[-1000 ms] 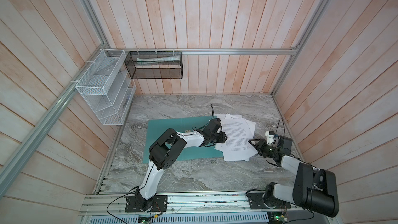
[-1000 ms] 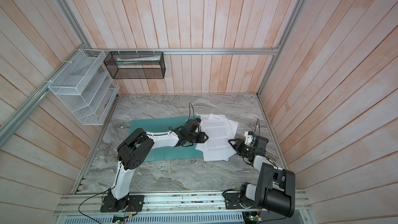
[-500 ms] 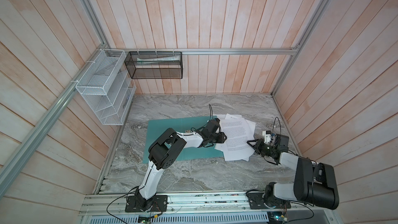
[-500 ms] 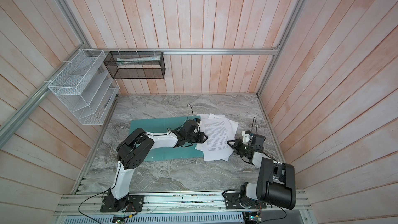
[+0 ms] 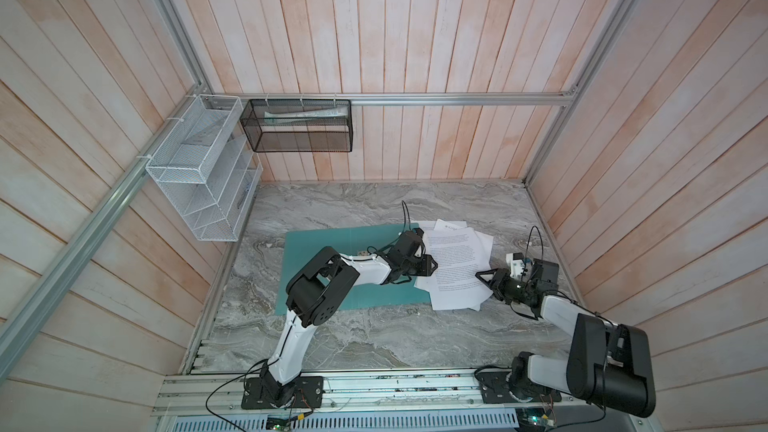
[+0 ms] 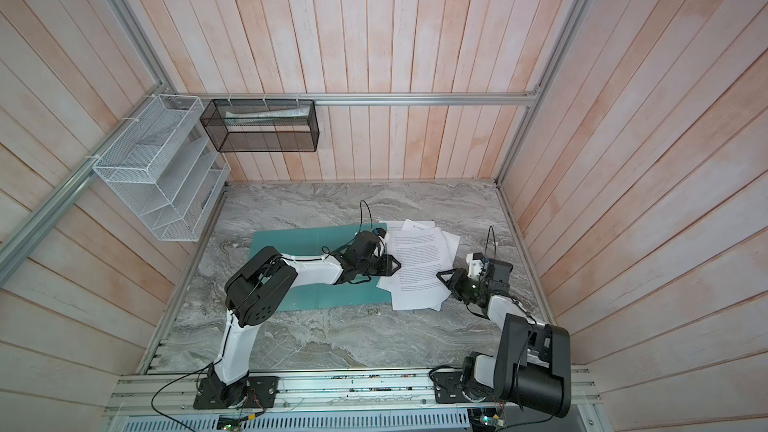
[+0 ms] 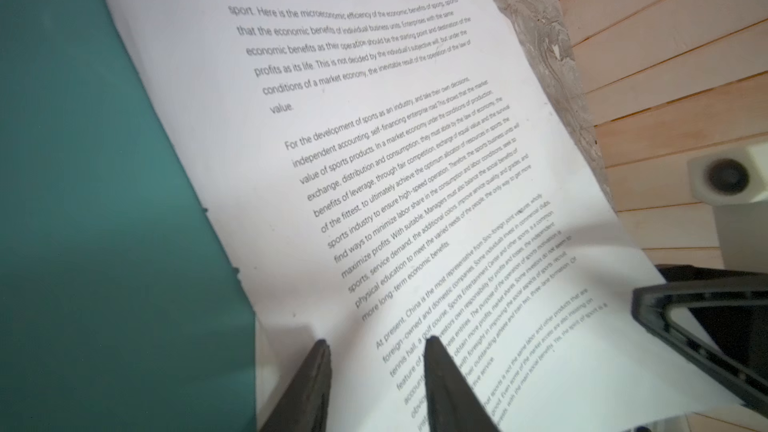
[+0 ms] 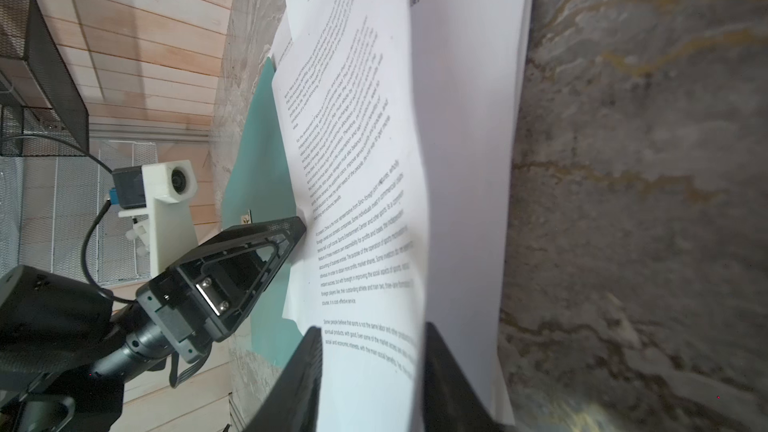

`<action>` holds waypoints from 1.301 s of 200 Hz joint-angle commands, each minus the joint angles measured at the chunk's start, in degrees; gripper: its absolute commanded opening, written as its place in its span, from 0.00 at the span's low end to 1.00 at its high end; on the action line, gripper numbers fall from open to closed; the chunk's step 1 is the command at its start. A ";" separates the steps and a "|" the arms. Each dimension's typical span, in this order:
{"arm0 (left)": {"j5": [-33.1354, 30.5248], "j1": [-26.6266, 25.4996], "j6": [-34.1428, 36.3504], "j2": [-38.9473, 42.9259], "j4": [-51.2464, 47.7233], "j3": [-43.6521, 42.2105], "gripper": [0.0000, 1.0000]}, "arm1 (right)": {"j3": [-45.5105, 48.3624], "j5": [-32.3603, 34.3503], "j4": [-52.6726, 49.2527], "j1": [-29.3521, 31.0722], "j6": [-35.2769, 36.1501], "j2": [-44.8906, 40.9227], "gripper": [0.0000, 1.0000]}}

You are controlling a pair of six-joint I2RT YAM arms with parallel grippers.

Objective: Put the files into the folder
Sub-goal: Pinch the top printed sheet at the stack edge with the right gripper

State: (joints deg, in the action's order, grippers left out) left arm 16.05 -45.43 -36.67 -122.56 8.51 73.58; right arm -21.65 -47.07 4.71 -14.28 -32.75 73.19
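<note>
The teal folder (image 5: 332, 268) (image 6: 299, 251) lies flat and open on the marble table. The files (image 5: 457, 259) (image 6: 419, 259), white printed sheets, lie fanned across its right edge and onto the table. My left gripper (image 5: 430, 264) (image 7: 376, 347) is at their folder-side edge, jaws apart, both fingertips over the top sheet (image 7: 374, 139). My right gripper (image 5: 484, 278) (image 8: 372, 334) is at the opposite edge, jaws apart. The curled edge of the top sheet (image 8: 353, 160) passes between its fingers. The other sheets lie beneath.
A white wire-mesh rack (image 5: 203, 172) hangs on the left wall. A black mesh basket (image 5: 299, 126) with rolled paper hangs on the back wall. The right wooden wall (image 5: 602, 243) stands close behind the right arm. An aluminium rail (image 5: 374, 388) runs along the front.
The right gripper has edged slightly in toward the sheets. The left arm, the folder and the sheets have not visibly moved.
</note>
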 commanded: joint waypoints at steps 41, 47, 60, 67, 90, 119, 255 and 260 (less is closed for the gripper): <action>-2.18 2.08 0.81 -0.39 -5.32 -2.09 0.39 | -0.69 -1.88 -4.71 0.15 1.03 -4.63 0.38; -2.29 2.08 0.97 -0.34 -5.51 -2.04 0.39 | -0.68 -2.04 -4.71 0.20 1.15 -4.56 0.35; -2.29 2.09 0.98 -0.26 -5.60 -1.91 0.39 | -0.67 -2.16 -4.59 0.19 1.20 -4.01 0.29; -2.26 2.10 0.98 -0.21 -5.62 -1.86 0.38 | -0.60 -2.31 -4.20 0.17 1.20 -3.49 0.24; -1.82 2.10 1.07 -0.15 -5.39 -1.67 0.38 | -0.34 -3.85 -1.85 0.15 0.46 -1.21 0.19; -1.55 2.08 1.24 -0.22 -5.08 -2.20 0.38 | -0.23 -4.66 0.10 0.30 -0.21 0.79 0.24; 0.56 2.14 1.86 -1.17 -2.98 -2.52 0.37 | -1.29 -0.06 0.22 1.35 -0.50 2.87 0.21; 0.58 2.10 1.95 -1.24 -2.98 -2.44 0.37 | -1.30 -0.21 0.50 1.40 -0.70 3.05 0.21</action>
State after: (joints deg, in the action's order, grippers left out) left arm 16.27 -43.62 -35.83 -122.39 9.10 72.95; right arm -21.71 -48.03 3.46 -13.28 -32.93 75.22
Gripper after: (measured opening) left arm 0.367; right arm 0.216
